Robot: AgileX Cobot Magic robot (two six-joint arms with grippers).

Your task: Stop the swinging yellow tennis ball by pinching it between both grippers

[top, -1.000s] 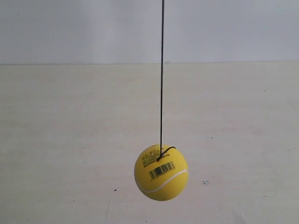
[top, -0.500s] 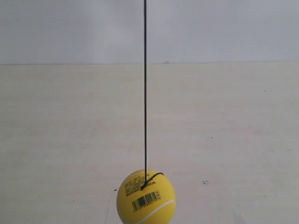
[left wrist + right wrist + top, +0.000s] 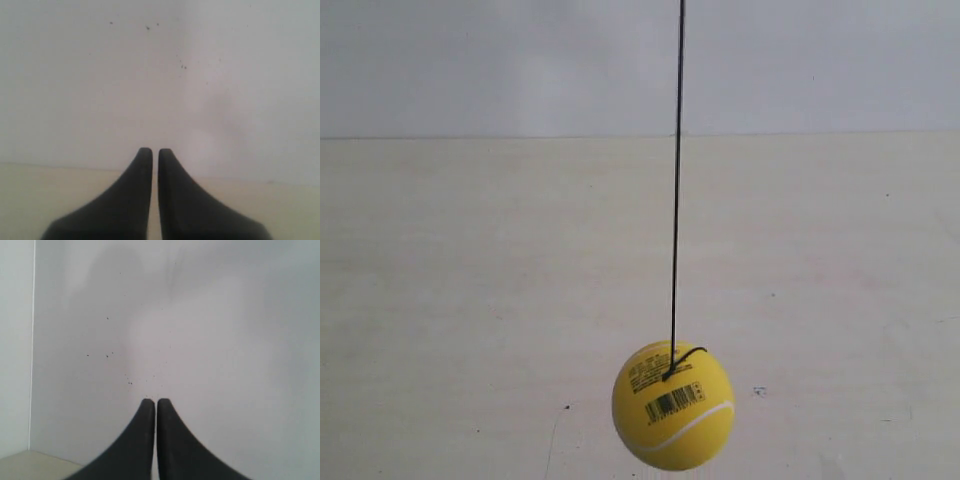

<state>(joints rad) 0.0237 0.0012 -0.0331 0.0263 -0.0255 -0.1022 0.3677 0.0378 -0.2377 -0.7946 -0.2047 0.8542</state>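
The yellow tennis ball (image 3: 673, 405) hangs from a thin black string (image 3: 677, 180) low in the exterior view, barcode label facing the camera, white seam curving under it. No gripper or arm shows in that view. In the left wrist view my left gripper (image 3: 151, 151) is shut, its black wedge jaws nearly touching, with nothing between them, facing a pale wall. My right gripper (image 3: 150, 401) is likewise shut and empty in the right wrist view. The ball shows in neither wrist view.
A cream tabletop (image 3: 470, 280) stretches under the ball to a pale grey wall (image 3: 470, 60). The left wrist view shows the table edge (image 3: 50, 175) below the wall; the right wrist view shows a wall corner (image 3: 33, 340).
The ball has swung from lower left back toward the right and slightly up, close to where it hung one second ago.
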